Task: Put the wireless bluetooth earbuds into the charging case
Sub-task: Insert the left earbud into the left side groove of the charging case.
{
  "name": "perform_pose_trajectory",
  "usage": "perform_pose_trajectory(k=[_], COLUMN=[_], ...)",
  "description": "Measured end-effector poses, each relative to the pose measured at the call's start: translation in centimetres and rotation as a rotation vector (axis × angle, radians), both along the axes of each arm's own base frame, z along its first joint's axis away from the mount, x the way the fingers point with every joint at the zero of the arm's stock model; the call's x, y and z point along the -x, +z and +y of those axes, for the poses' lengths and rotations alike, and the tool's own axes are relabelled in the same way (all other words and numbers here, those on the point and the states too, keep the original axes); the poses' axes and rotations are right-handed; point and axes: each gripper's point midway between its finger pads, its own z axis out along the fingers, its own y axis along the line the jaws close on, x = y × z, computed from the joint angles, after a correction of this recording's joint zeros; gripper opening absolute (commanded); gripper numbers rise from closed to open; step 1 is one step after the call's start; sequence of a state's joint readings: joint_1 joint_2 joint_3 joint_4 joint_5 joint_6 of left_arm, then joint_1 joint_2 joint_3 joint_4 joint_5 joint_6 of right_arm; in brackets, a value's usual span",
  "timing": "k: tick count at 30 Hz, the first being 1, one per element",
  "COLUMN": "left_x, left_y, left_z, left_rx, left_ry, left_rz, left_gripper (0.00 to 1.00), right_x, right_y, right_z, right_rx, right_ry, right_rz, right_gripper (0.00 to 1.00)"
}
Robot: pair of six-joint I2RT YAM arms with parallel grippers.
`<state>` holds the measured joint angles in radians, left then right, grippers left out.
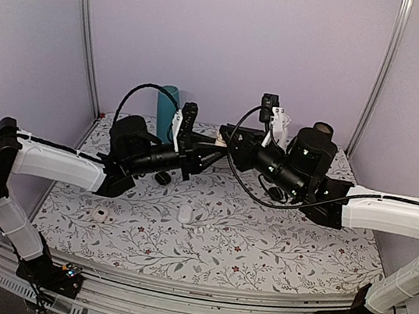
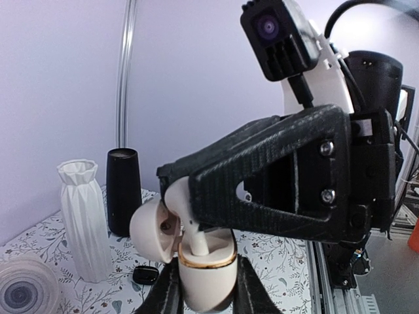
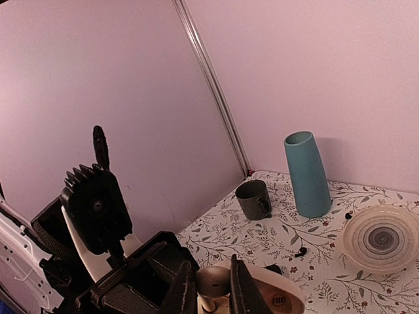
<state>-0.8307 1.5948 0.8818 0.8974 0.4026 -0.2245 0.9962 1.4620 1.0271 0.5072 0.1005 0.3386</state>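
Observation:
A cream charging case (image 2: 204, 271) with a gold rim hangs above the table, lid swung open to the back. My left gripper (image 2: 206, 278) is shut on its body from both sides. A white earbud (image 2: 186, 216) stands stem-down in the case's opening. My right gripper (image 3: 213, 282) is shut on the earbud's head (image 3: 213, 280), with the open lid (image 3: 275, 296) just behind it. From above, the two grippers (image 1: 209, 149) (image 1: 228, 138) meet over the back middle of the table, and the case (image 1: 222, 138) shows only as a small cream patch.
A teal vase (image 1: 166, 111), a dark mug (image 3: 254, 198) and a ribbed glass dish (image 3: 382, 237) stand at the back. A white vase (image 2: 85, 219) and a black cylinder (image 2: 123, 190) are nearby. A white case (image 1: 101, 214), a white pebble-like case (image 1: 184, 214) and a black case (image 2: 145, 275) lie on the floral cloth.

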Motion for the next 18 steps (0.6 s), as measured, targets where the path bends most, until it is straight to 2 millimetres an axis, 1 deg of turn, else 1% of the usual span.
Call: perform_pose_trajectory(k=[18], left_x=[-0.40], left_y=[-0.06], left_z=[0.13], left_rx=[-0.004], left_ry=[0.027], left_rz=[-0.007], left_gripper=[0.00], right_x=[-0.16], right_y=[-0.10], right_z=[-0.22], right_rx=[-0.002], right_ry=[-0.015], right_rz=[0.001], right_gripper=[0.15])
